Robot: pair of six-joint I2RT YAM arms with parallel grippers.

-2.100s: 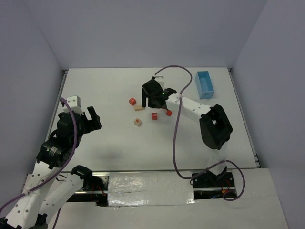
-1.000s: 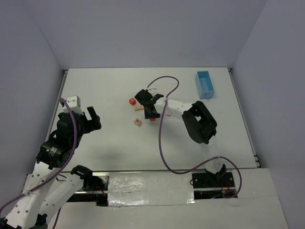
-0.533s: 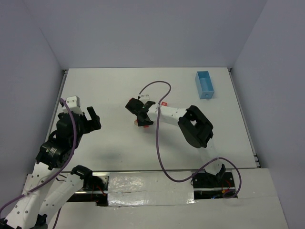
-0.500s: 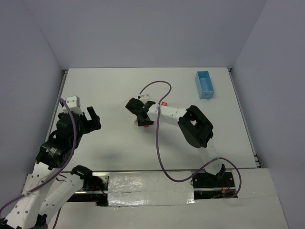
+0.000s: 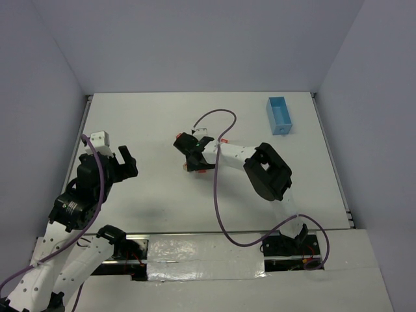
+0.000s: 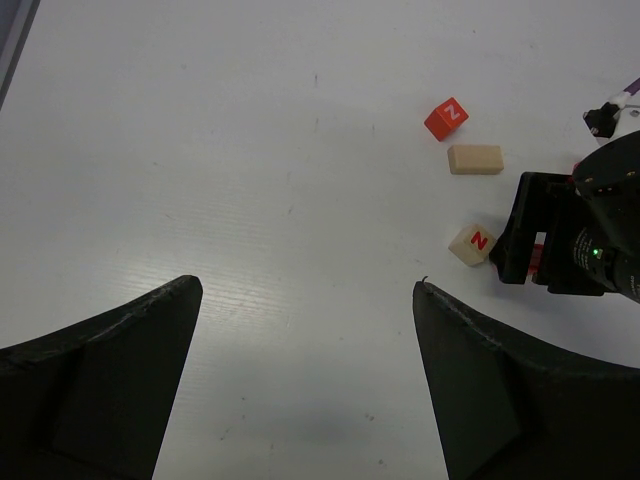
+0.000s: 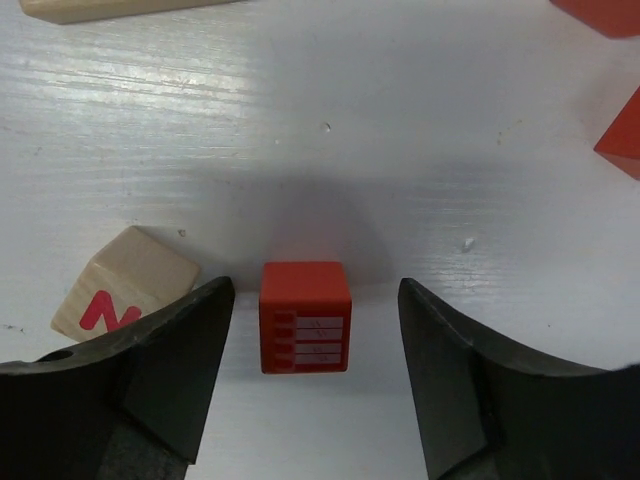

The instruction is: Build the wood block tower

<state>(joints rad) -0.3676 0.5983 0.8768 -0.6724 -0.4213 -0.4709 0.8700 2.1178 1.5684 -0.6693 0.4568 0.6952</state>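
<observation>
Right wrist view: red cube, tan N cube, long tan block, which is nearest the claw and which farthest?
1. red cube, between the fingers of the right gripper.
2. tan N cube, just outside the picture-left finger.
3. long tan block, at the top-left edge.

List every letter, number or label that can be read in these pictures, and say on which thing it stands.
"N", in red, on the tan cube; it may be a turned "Z".
"N", in white, on the far red cube; the same doubt holds.
White lined label on the near red cube: its marks are too small to read.
</observation>
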